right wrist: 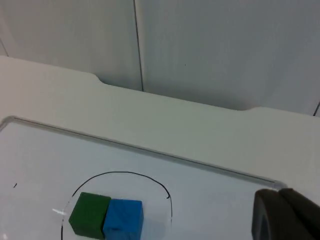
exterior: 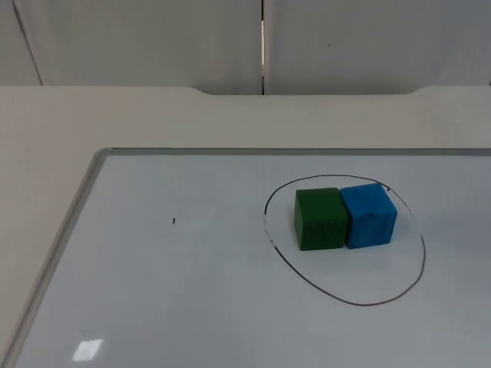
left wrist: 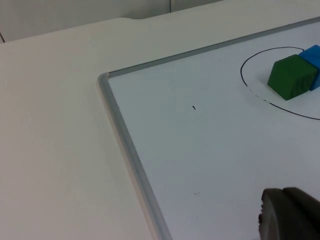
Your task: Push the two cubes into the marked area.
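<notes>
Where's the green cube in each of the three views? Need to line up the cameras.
Top view: green cube inside the drawn black loop, touching the blue cube, which sits on its picture-right.
Left wrist view: green cube inside the loop's near edge, blue cube behind it.
Right wrist view: green cube beside the blue cube, inside the loop.
Shared landmark: the drawn loop.

2 cubes: 1 green cube (exterior: 320, 218), 1 blue cube (exterior: 369, 215). 1 drawn outline (exterior: 421, 261). 1 whiteboard (exterior: 153, 291).
</notes>
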Robot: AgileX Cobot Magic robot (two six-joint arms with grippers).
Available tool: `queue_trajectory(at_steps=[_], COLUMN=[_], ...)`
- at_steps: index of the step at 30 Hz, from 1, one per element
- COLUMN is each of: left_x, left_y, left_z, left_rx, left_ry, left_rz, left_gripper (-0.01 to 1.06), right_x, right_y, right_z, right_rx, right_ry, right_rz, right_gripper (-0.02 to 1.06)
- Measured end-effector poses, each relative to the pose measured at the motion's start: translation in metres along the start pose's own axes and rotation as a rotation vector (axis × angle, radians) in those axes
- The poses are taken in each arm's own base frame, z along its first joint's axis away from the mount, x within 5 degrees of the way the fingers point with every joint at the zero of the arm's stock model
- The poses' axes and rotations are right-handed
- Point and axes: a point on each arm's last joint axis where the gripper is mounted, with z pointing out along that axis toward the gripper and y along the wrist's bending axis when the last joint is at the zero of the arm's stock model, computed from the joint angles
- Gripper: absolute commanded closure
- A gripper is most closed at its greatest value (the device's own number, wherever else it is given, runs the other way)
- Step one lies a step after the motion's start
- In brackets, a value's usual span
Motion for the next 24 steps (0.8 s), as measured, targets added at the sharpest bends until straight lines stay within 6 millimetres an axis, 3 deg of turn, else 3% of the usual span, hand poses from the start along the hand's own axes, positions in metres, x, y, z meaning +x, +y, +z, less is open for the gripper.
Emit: queue_trajectory(at_steps=[14, 24], left_x=[0.0, 0.0], left_y=[0.0, 0.0], left_z=[0.0, 0.0], left_rx=[0.0, 0.0], left_ry=[0.0, 0.0], left_rz=[0.0, 0.0], left_gripper=[1.05, 1.05], right_x=[0.072, 0.1], right_y=[0.002, 0.003], right_z=[-0.041, -0.08], right_rx=[-0.019, -0.032], right_ry=[-0.056, -0.088], right_rz=[0.029, 0.037], right_gripper=[1.04, 1.04])
